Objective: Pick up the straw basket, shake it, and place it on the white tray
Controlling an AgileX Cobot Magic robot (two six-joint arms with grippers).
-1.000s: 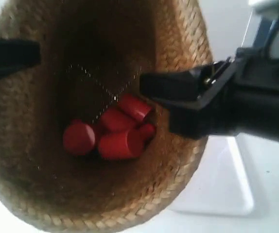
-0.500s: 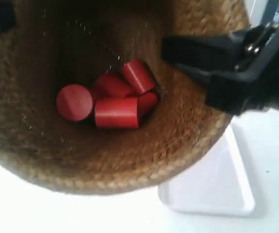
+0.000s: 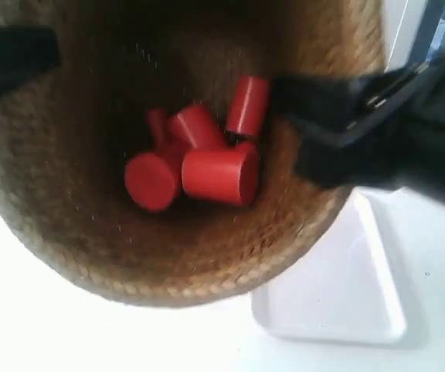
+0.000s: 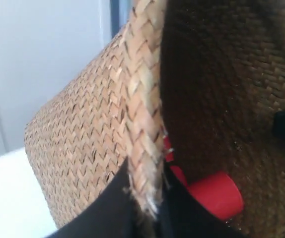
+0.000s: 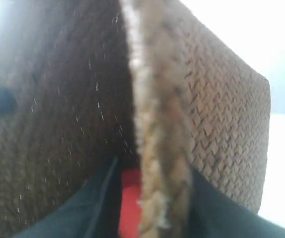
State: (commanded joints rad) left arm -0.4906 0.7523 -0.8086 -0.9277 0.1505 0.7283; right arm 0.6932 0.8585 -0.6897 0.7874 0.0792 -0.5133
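Holding: left end effector (image 4: 145, 210), right end effector (image 5: 152, 213) pinch straw basket (image 3: 207, 260) rim.
Inside: red blocks (image 3: 216, 174).
Right: white tray (image 3: 350, 298).

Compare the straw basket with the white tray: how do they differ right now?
The straw basket is brown, woven and deep; the white tray is glossy, flat and low-rimmed. The basket holds red cylinders; the tray's visible part is bare. Jaws clamp the basket's rim; the tray lies free.
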